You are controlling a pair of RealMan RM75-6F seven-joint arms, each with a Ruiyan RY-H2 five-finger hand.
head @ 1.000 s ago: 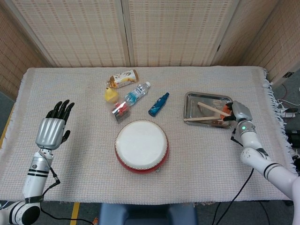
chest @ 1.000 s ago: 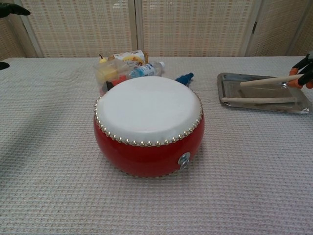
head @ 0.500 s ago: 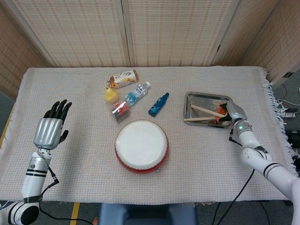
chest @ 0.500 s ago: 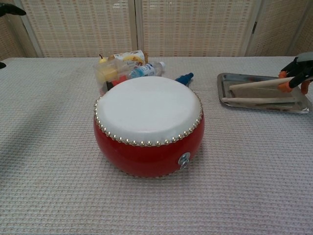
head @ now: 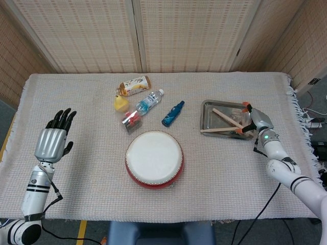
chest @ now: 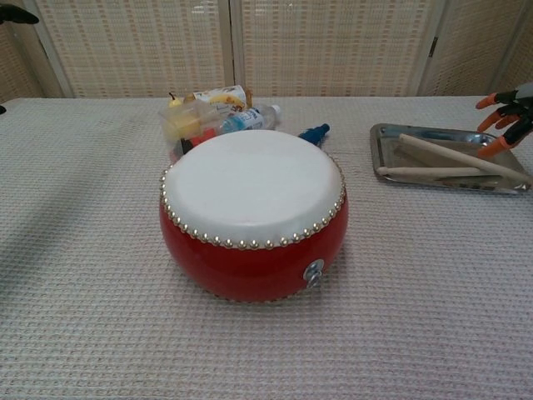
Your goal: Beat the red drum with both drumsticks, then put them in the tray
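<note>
Both drumsticks [head: 225, 122] lie crossed in the tray [head: 208, 106] at three o'clock of the red drum [head: 154, 158]. My right hand [head: 257, 120] and left hand [head: 52, 141] are spread, holding nothing; next, I judge, pull the right clear.

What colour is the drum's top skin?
White, on the red drum with metal studs around the rim; the chest view shows it best.

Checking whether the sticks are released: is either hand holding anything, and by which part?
Nothing. Both drumsticks lie in the tray; the right hand is spread beside it, the left hand open.
</note>
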